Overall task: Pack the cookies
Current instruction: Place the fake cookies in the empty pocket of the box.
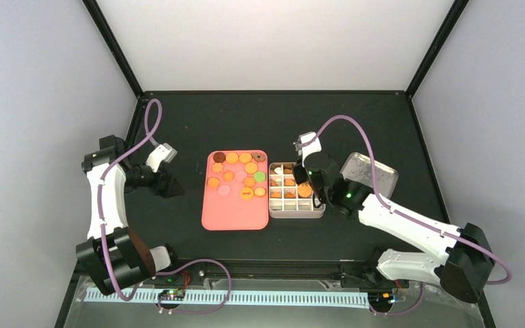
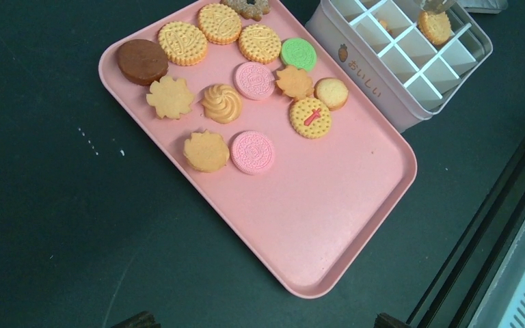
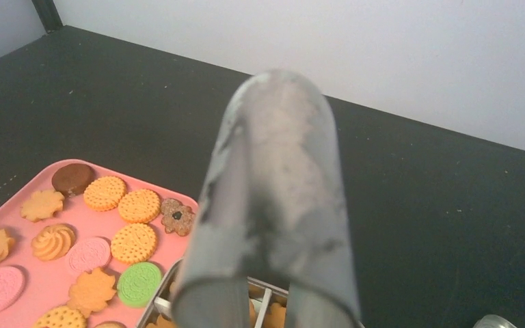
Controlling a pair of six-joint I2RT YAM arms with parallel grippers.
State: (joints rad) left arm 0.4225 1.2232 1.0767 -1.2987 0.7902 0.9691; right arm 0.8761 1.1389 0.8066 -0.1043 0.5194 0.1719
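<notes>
Most of the cookies (image 2: 222, 102) lie flat on the pink tray (image 2: 328, 225), gathered in its far half. They are mainly orange, with two pink, a green cookie (image 2: 298, 53) and a dark brown cookie (image 2: 142, 60) at the tray's far left corner. Just beside the tray's right edge stands a white divided box (image 2: 366, 68), and several of its compartments already hold orange cookies.

The right gripper (image 1: 309, 179) hangs over that box, on the side away from the tray. It is clamped on the metal tongs (image 3: 273, 198), whose tips meet one orange cookie (image 2: 435, 27) tilted in a compartment. The left gripper (image 1: 169, 183) sits left of the tray, well apart from it, over the black table (image 1: 246, 116), fingers spread wide and holding nothing. A clear lid (image 1: 369, 172) lies beyond the box, farther right of the tray.
</notes>
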